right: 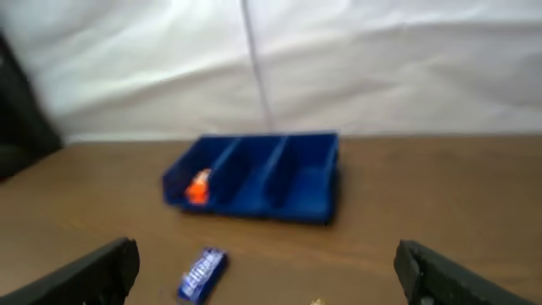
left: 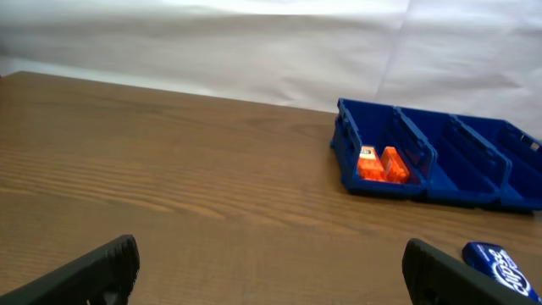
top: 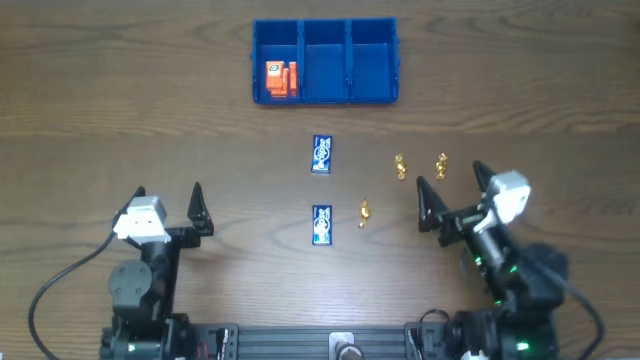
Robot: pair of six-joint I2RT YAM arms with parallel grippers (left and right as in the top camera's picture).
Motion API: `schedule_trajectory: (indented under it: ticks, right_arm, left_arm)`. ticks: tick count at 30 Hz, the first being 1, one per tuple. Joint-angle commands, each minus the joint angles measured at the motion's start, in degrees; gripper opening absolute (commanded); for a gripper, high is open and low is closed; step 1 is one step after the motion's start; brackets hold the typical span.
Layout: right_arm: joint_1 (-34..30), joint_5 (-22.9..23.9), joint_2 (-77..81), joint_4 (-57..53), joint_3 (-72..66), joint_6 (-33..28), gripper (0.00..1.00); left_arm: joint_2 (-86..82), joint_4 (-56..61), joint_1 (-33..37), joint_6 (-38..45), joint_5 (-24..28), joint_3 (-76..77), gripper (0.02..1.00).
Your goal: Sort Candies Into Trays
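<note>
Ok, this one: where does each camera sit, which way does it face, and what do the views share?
Top view: fixed overhead, looking straight down at the table; both arms at the bottom, left gripper and right gripper open.
Left wrist view: on the left wrist, low, facing the blue tray; own fingers at bottom.
Right wrist view: on the right wrist, facing the tray too; own fingers at bottom.
Shared: all three show the tray with orange candies in an end compartment.

bright even light, soft faint shadows

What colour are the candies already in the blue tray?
Orange wrapped candies; the left wrist view shows them best.
</note>
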Motion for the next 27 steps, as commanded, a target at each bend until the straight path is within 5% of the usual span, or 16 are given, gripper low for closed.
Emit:
schedule_trajectory:
  ticks: [1, 6, 10, 17, 27]
  right_arm:
    - [2.1, -4.4, 16.5, -14.1, 18.2, 1.2, 0.998]
    - [12.8, -0.5, 36.9, -28.6, 33.9, 1.7, 0.998]
    - [27.7, 10.2, 53.5, -34.3, 40.9, 9.7, 0.998]
    - [44.5, 18.7, 74.2, -36.5, 41.7, 23.9, 0.998]
    - [48.2, 21.8, 87.9, -32.5, 41.7, 31.0, 0.998]
  left_arm:
    - [-0.5, -2.2, 0.3, 0.4, -0.3, -1.1, 0.998]
    - [-0.5, -2.2, 0.3, 0.4, -0.3, -1.1, 0.998]
    - [-0.5, -2.2, 0.3, 0.4, -0.4, -1.1, 0.998]
    - [-0.5, -2.2, 0.3, 0.4, -0.4, -1.1, 0.998]
    - [-0.5, -2.2, 0.3, 0.4, -0.3, -1.1, 0.998]
